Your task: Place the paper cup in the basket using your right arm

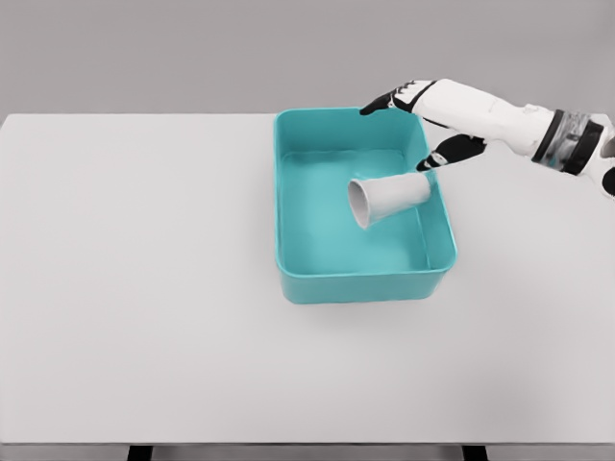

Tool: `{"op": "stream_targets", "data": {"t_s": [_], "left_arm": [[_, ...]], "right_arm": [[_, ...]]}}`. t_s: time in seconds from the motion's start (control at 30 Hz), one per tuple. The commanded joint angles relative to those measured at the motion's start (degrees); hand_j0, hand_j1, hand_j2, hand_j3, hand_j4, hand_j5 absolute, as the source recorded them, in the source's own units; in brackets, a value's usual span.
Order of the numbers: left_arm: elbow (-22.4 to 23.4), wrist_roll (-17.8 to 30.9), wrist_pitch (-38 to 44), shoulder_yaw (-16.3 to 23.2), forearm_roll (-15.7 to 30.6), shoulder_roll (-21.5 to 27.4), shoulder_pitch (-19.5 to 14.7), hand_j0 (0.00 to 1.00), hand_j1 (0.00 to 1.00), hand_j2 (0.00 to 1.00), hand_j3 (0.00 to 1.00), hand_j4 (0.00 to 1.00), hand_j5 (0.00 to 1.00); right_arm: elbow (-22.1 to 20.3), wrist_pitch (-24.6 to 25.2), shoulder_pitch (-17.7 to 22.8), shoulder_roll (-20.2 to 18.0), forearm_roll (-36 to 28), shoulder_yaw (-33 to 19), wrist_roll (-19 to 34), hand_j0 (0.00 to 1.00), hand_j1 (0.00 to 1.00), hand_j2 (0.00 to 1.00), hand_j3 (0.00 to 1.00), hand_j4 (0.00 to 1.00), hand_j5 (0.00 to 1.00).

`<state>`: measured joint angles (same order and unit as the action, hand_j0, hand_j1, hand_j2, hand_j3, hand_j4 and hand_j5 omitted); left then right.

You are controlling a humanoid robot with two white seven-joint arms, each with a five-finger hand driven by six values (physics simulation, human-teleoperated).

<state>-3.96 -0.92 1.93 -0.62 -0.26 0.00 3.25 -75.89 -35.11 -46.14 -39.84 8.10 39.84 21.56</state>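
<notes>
A white paper cup (388, 198) lies on its side inside the teal basket (317, 279), mouth facing the left front, its base toward the right wall. My right hand (423, 125) hovers over the basket's far right corner with the fingers spread and holding nothing. Its thumb tip (426, 163) sits just above the cup's base end; whether they touch I cannot tell. The other fingers (380, 102) point left over the far rim.
The basket stands on a wide white table (144, 288), right of centre. The table's front edge runs along the bottom of the view. A grey wall lies behind.
</notes>
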Motion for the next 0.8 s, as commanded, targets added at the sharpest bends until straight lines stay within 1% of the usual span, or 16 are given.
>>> {"op": "stream_targets", "data": {"t_s": [0.0,0.03,0.1,0.13,0.17,0.2,0.27,0.33,0.37,0.43,0.5,0.53,0.57,0.6,0.63,0.77], "left_arm": [[0.0,0.0,0.0,0.0,0.0,0.0,0.0,1.00,1.00,1.00,1.00,1.00,1.00],[0.0,0.0,0.0,0.0,0.0,0.0,0.0,1.00,1.00,1.00,1.00,1.00,1.00],[0.0,0.0,0.0,0.0,0.0,0.0,0.0,1.00,1.00,1.00,1.00,1.00,1.00],[0.0,0.0,0.0,0.0,0.0,0.0,0.0,1.00,1.00,1.00,1.00,1.00,1.00],[0.0,0.0,0.0,0.0,0.0,0.0,0.0,1.00,1.00,1.00,1.00,1.00,1.00],[0.0,0.0,0.0,0.0,0.0,0.0,0.0,1.00,1.00,1.00,1.00,1.00,1.00],[0.0,0.0,0.0,0.0,0.0,0.0,0.0,1.00,1.00,1.00,1.00,1.00,1.00],[0.0,0.0,0.0,0.0,0.0,0.0,0.0,1.00,1.00,1.00,1.00,1.00,1.00],[0.0,0.0,0.0,0.0,0.0,0.0,0.0,1.00,1.00,1.00,1.00,1.00,1.00],[0.0,0.0,0.0,0.0,0.0,0.0,0.0,1.00,1.00,1.00,1.00,1.00,1.00],[0.0,0.0,0.0,0.0,0.0,0.0,0.0,1.00,1.00,1.00,1.00,1.00,1.00],[0.0,0.0,0.0,0.0,0.0,0.0,0.0,1.00,1.00,1.00,1.00,1.00,1.00],[0.0,0.0,0.0,0.0,0.0,0.0,0.0,1.00,1.00,1.00,1.00,1.00,1.00],[0.0,0.0,0.0,0.0,0.0,0.0,0.0,1.00,1.00,1.00,1.00,1.00,1.00],[0.0,0.0,0.0,0.0,0.0,0.0,0.0,1.00,1.00,1.00,1.00,1.00,1.00],[0.0,0.0,0.0,0.0,0.0,0.0,0.0,1.00,1.00,1.00,1.00,1.00,1.00]], "right_arm": [[0.0,0.1,0.0,0.6,0.9,0.9,0.0,1.00,1.00,1.00,1.00,1.00,1.00],[0.0,0.1,-0.1,0.5,0.7,0.9,0.0,1.00,1.00,1.00,1.00,1.00,1.00],[0.0,0.1,-1.8,-0.3,0.4,1.0,0.0,1.00,1.00,1.00,1.00,1.00,1.00],[0.0,0.1,-2.8,-1.6,0.3,1.6,0.0,1.00,1.00,1.00,1.00,1.00,1.00],[-0.3,0.1,-4.2,-5.0,-0.2,2.3,-0.4,1.00,1.00,1.00,1.00,1.00,1.00],[-0.3,0.1,-4.5,-6.9,-1.0,2.3,-2.3,1.00,1.00,1.00,1.00,1.00,1.00],[-0.1,0.1,-4.3,-13.9,-1.0,2.4,-8.1,1.00,1.00,1.00,1.00,1.00,1.00],[-0.7,0.1,-2.5,-20.5,-0.7,2.5,-12.9,1.00,1.00,1.00,1.00,1.00,1.00],[-1.2,0.1,0.2,-23.3,-0.8,2.5,-14.4,1.00,1.00,1.00,1.00,1.00,1.00],[-1.4,0.1,3.2,-24.6,-0.8,2.4,-15.8,1.00,1.00,1.00,1.00,1.00,1.00],[-1.5,0.1,7.2,-24.5,-0.7,2.5,-15.9,1.00,1.00,1.00,1.00,1.00,1.00],[-1.7,0.1,7.6,-24.5,-0.6,2.5,-15.9,1.00,1.00,1.00,1.00,1.00,1.00],[-3.9,0.1,7.9,-24.8,-0.4,2.4,-15.4,1.00,1.00,1.00,1.00,1.00,1.00],[-4.7,0.1,7.9,-25.0,0.0,2.2,-15.1,1.00,1.00,1.00,1.00,1.00,1.00],[-6.5,0.1,7.8,-26.3,0.5,2.0,-14.9,1.00,1.00,1.00,1.00,1.00,1.00],[-6.7,0.1,7.8,-26.1,1.7,2.1,-12.6,1.00,1.00,1.00,1.00,1.00,1.00]]}}
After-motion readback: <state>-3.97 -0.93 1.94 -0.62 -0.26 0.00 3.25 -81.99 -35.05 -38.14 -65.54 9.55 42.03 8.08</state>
